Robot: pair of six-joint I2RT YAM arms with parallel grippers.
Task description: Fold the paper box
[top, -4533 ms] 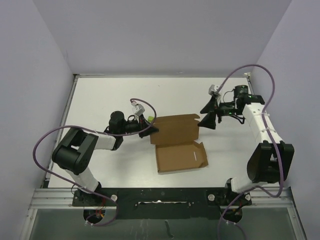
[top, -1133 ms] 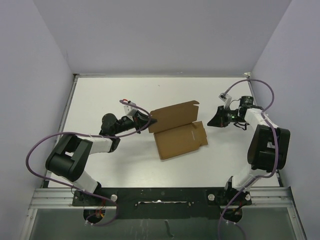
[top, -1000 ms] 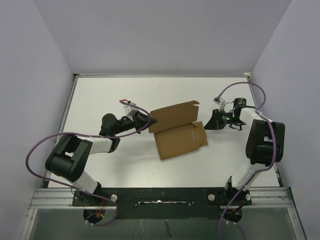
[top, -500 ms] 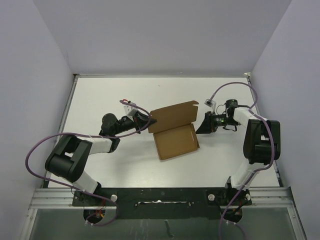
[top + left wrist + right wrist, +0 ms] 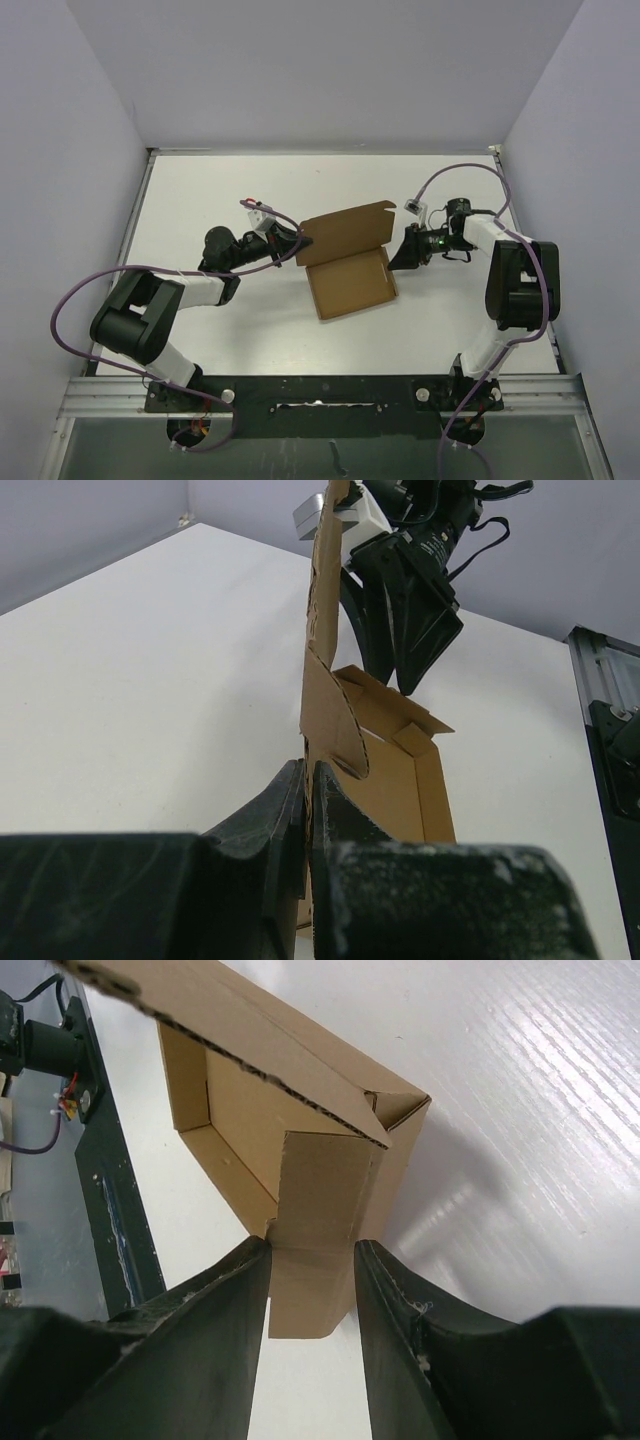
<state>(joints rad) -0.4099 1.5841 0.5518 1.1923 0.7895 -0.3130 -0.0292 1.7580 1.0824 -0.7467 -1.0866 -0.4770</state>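
The left end effector (image 5: 308,798) is clamped on the upright left edge of the paper box (image 5: 350,265), while the right end effector (image 5: 312,1250), fingers apart, straddles a side flap at the box's right end on the bench (image 5: 200,190).

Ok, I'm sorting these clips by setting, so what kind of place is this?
Probably a lab robot test cell: a white table boxed in by plain walls, the left arm and right arm bolted to a base rail at its near edge, with a paper box between them.
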